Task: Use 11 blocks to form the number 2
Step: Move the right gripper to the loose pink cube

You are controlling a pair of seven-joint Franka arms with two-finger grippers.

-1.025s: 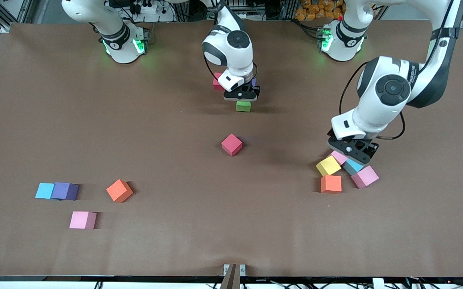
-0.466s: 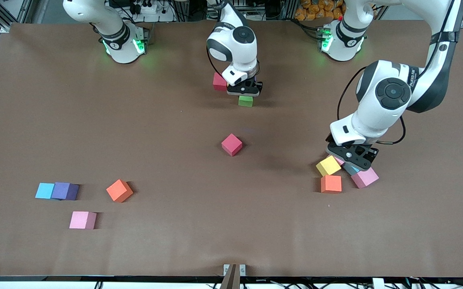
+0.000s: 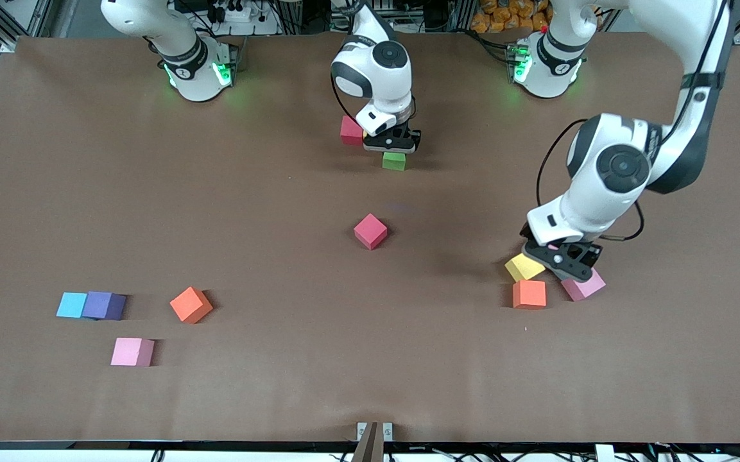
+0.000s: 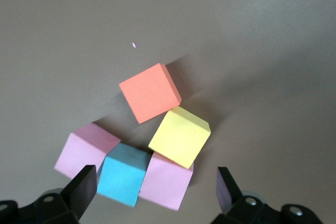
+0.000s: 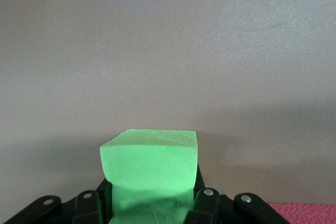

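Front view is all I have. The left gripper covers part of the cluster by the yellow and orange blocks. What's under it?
Observer: The left wrist view shows a light blue block and a second pink block side by side under the left gripper. Both are well below its open fingers.
Operator: Is either one centred?
Observer: No. The seam between the two lies close to midway between the fingers. The yellow block sits against the second pink block.
Operator: Right gripper: is the green one actually clamped?
Observer: Yes. The right wrist view shows the right gripper shut on the green block.
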